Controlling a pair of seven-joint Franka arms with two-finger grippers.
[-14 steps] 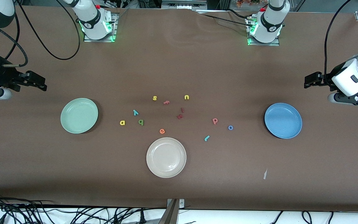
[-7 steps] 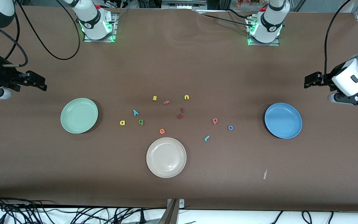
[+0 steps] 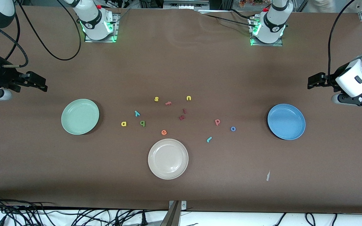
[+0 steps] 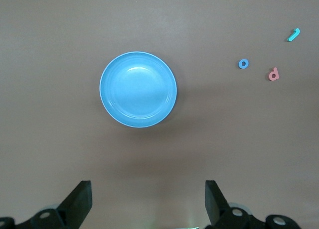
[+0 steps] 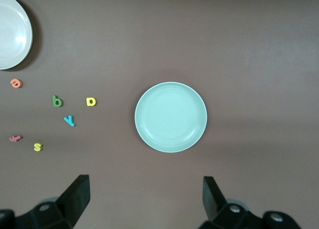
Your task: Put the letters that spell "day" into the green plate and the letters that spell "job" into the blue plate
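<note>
Nothing has been picked up yet. Both plates are bare and all the letters lie on the brown table (image 3: 181, 62).

The green plate (image 3: 80, 116) sits toward the right arm's end of the table. Two of the letters for "day" lie just beside it, toward the middle: the yellow a (image 3: 123, 124) and the teal y (image 3: 137, 113). The a is the closest to the plate, so it looks like the easy one to start with.

The blue plate (image 3: 286, 121) sits toward the left arm's end. Two of the letters for "job" lie near it: the blue o (image 3: 233, 128) and the teal j (image 3: 209, 139). The o is the closest to that plate.

The pink d for "day" lies near the blue plate and the green b for "job" near the green plate, so those two probably have a longer way to go.

The right gripper (image 3: 36, 83) hangs over the bare table near the green plate, with its jaws wide and holding nothing. The left gripper (image 3: 316, 81) hangs over the bare table near the blue plate, its jaws wide and holding nothing too. Both arms wait.

Other letters lie in the middle and should stay there: a yellow s (image 3: 156, 99), a yellow u (image 3: 188, 98) and an orange e (image 3: 164, 132). The white plate (image 3: 168, 158) should stay bare.
</note>
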